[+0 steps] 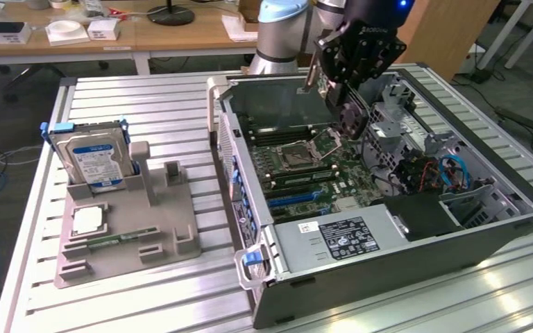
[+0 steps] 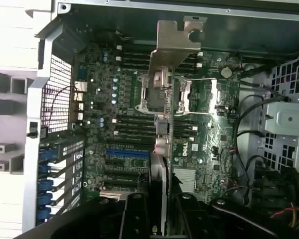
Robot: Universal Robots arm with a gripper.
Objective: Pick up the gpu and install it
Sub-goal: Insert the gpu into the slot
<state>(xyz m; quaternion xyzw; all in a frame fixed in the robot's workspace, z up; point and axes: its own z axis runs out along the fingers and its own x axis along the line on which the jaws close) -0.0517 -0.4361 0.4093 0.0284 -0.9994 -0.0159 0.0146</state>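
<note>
My gripper (image 1: 343, 89) hangs over the open computer case (image 1: 512, 229), shut on the gpu (image 1: 352, 114). The gpu is held on edge above the motherboard (image 1: 308, 170), clear of it, with its silver end bracket (image 1: 310, 73) toward the case's rear wall. In the wrist view my gripper (image 2: 162, 215) clamps the card's near end. From there the gpu (image 2: 161, 174) runs away from the camera to its silver bracket (image 2: 172, 47), above the CPU socket (image 2: 189, 97). The blue expansion slot (image 2: 127, 153) lies beside and below the card.
On the exterior view's left, a grey holder tray (image 1: 169, 236) carries a silver hard drive with a blue label (image 1: 95, 156), a memory stick (image 1: 109, 241) and a small square chip (image 1: 89, 220). The power supply (image 1: 341, 239) and drive cage with cables (image 1: 452, 173) crowd the case.
</note>
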